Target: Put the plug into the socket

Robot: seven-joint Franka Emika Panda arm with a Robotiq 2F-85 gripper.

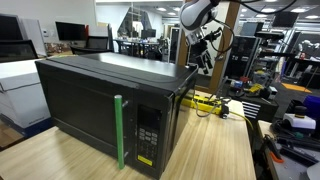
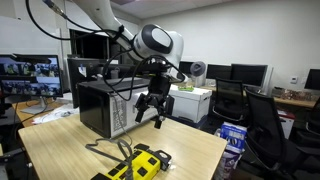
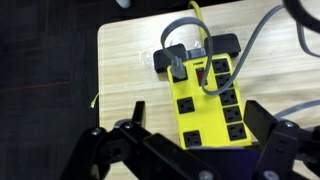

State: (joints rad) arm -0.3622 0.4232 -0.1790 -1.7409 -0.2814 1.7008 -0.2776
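Claw (image 2: 150,112) spread wide, hanging above yellow socket (image 2: 140,163), not touching

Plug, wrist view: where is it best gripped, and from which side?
Probably the body of the gray plug, not its gray cord. It lies at the end of the yellow strip on the table, so come straight down with the open gripper, jaws across its narrow sides. Whether it is already seated I cannot tell.

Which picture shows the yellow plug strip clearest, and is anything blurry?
Wrist view: the yellow power strip is sharp and brightly lit; the jaws close to the lens look dark and soft. Both exterior views: it is small, low in detail.
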